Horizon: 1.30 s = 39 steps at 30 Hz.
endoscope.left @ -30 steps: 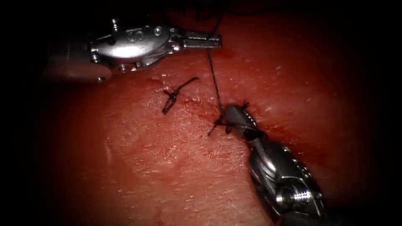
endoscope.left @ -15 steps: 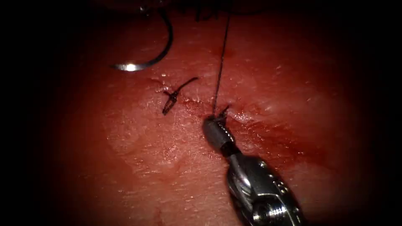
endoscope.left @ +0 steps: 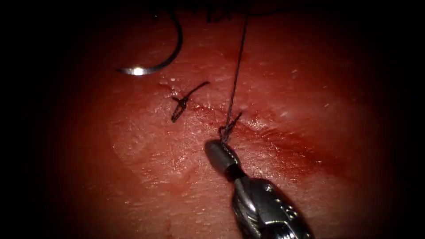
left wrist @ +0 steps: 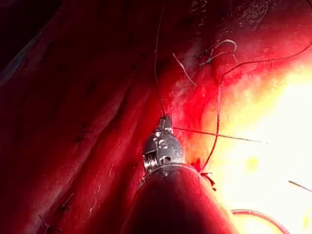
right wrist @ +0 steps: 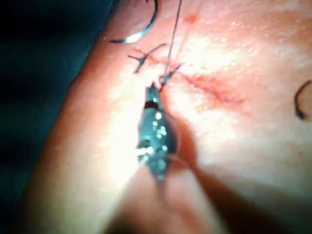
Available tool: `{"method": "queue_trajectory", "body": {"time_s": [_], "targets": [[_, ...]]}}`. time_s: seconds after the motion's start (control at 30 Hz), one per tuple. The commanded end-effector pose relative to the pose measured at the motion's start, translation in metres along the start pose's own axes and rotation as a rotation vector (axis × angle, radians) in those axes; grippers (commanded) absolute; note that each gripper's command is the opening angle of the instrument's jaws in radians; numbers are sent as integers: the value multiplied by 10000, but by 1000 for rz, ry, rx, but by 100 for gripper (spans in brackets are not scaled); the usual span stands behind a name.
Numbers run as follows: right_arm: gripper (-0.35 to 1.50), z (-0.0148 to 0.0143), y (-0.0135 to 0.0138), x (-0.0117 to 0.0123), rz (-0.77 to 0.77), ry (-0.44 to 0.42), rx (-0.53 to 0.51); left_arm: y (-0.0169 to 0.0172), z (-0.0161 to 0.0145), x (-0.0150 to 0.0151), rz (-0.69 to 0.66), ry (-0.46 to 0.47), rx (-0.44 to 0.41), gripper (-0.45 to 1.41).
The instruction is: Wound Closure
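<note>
At cut (endoscope.left: 265, 132), I see one knotted stitch (endoscope.left: 180, 106) done at left; right pincer (endoscope.left: 220, 149) clenched on thread (endoscope.left: 237, 71) at second knot; left pincer (left wrist: 165, 122) clenched on thread; needle (endoscope.left: 164, 57) lies free on tissue (endoscope.left: 177, 177); cut rightward unclosed.

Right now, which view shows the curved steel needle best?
Endoscope view: the curved steel needle lies free on the tissue, left of the cut, its arc clear. Right wrist view shows it too, less distinct.

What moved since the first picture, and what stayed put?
The right tool, shut on the thread at the knot, slid down and to the left in the endoscope view. The left tool went up out of that view, keeping hold of the thread. The needle came into sight, lying free left of the cut. The finished stitch stayed put.
</note>
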Motion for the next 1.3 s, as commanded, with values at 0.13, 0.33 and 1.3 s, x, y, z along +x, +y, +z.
{"method": "queue_trajectory", "body": {"time_s": [0.13,0.33,1.3], "targets": [[-35,0,-5,-11,-149,-8,6,-11,23,4,9,-1,17,-45],[-35,-2,-2,-12,-234,-11,15,-20,41,7,29,-2,31,-45],[111,-54,-26,6,-699,82,354,2,32,36,17,12,26,-45]]}}
